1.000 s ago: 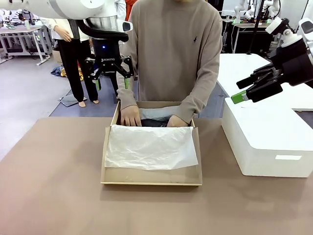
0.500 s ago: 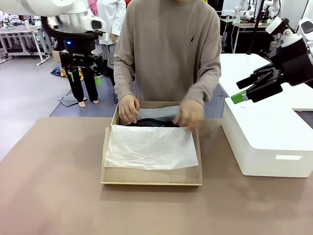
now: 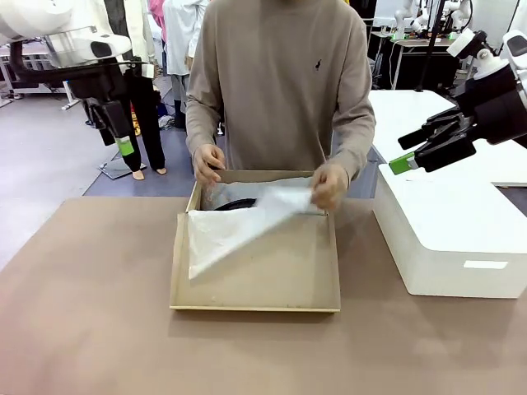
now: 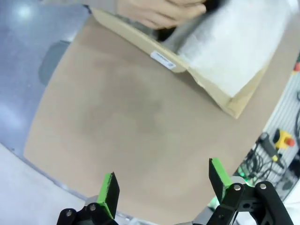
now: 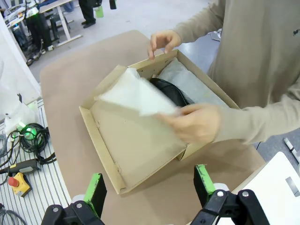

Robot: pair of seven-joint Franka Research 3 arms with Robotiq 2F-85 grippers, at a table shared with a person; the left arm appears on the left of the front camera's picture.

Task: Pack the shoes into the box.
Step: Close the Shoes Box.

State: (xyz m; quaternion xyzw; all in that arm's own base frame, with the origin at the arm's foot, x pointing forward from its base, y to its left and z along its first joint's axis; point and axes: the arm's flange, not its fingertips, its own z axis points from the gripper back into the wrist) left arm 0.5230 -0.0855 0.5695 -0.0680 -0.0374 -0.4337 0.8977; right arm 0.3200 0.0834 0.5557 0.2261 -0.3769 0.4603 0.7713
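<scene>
1. The shoes (image 5: 168, 91), glossy black, sit in the far half of the box (image 3: 255, 306), mid-counter (image 3: 82, 313) near its far edge.
2. Probably stiff, slick leather and fairly light; I'd grab the heel or opening.
3. A person's hand (image 3: 329, 186) lifts the tissue (image 3: 235, 230) over them.
4. Left end effector (image 4: 164, 183) and right end effector (image 5: 149, 185): jaws apart, empty.

The shoes (image 5: 169, 92) are mostly hidden under the white tissue paper (image 5: 136, 96) and the person's hand (image 5: 193, 123), so just a bit of shiny black peeks out. That hand is blurry. In the left wrist view, the box (image 4: 206, 86) is cut off by the top edge.
</scene>
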